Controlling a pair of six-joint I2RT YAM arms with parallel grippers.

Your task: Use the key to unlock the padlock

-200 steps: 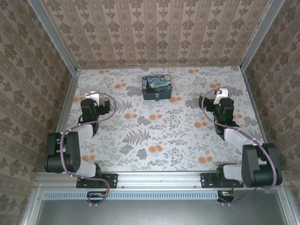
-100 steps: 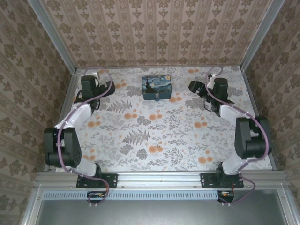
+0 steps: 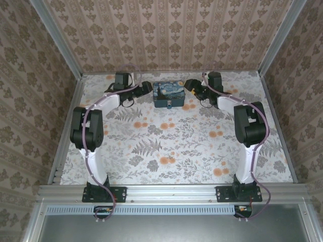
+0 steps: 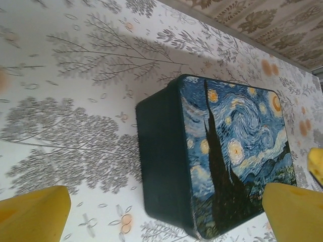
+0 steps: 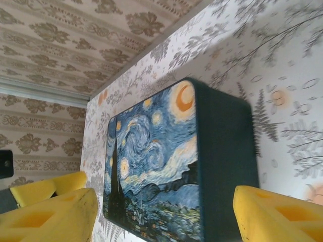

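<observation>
1. The left gripper sits just beside the left end of the blue tin, with its jaws spread wide and holding nothing.
2. On the left wrist camera its yellow fingers stand far apart. The tin lies just ahead of the gap between them, dark end wall toward the jaws and painted lid toward the right-hand finger.
3. The right gripper sits just beside the tin's right end, facing the left one across it. Its jaws are also spread and pinch nothing.
4. On the right wrist camera its own fingers flank the near end of the tin. Whether either pad touches the wall cannot be told.
5. The padlock is a tiny blue piece hanging on the tin's front wall, the side facing the arm bases. It sits between the two pairs of jaws, a little nearer the bases than both, and touches neither.
6. The tin rests flat on the flowered table.
</observation>
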